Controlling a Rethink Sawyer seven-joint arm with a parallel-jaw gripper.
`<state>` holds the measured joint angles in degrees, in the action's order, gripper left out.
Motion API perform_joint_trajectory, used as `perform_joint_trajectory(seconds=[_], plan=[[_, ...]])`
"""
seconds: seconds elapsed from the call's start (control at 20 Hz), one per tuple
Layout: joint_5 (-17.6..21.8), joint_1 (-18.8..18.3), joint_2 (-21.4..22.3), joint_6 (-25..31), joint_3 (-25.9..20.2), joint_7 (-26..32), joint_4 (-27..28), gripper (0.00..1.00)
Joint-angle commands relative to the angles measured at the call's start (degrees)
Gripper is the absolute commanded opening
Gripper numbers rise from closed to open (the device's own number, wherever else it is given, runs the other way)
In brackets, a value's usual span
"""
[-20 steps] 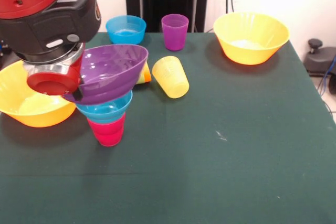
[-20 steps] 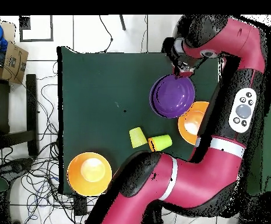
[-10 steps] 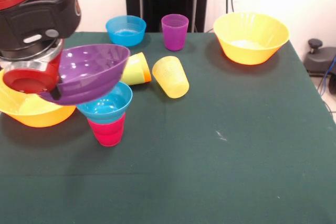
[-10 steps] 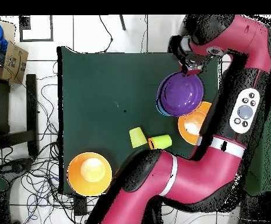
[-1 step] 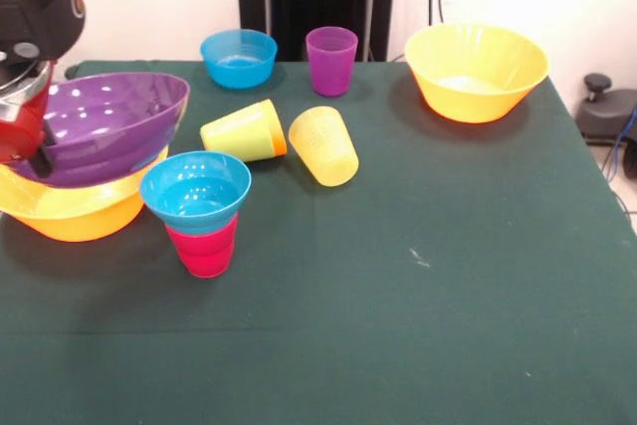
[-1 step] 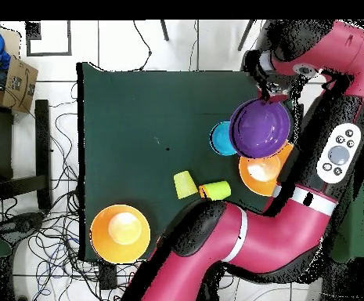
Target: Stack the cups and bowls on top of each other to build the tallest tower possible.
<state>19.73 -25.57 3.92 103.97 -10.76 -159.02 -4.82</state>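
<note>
1. The tool [image 6: 269,96] grips the rim of the purple bowl [image 5: 100,126], held above an orange bowl [image 5: 70,211].
2. Both the front and overhead views show the tool's grip.
3. Beside the tool's load, the cyan bowl [image 5: 195,189] sits on the red cup [image 5: 204,248].

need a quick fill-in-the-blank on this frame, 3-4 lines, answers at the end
1. The cyan bowl sits on top of the ____ cup.
2. The pincer holds the ____ bowl by its rim, over an orange bowl.
3. The yellow cup is lying on its ____.
4. The purple cup stands upright beside a ____ bowl at the table's far edge.

Answers: red; purple; side; blue
</note>
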Motion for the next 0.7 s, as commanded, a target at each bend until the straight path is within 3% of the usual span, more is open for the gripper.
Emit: perform_joint_trajectory(seconds=[0.05, 0.7], plan=[[6.8, -0.2, 0.8, 5.6, -9.9, 14.9, -1.1, 0.0], [3.2, 0.8, 2.2, 6.6, -11.8, 6.1, -5.9, 0.0]])
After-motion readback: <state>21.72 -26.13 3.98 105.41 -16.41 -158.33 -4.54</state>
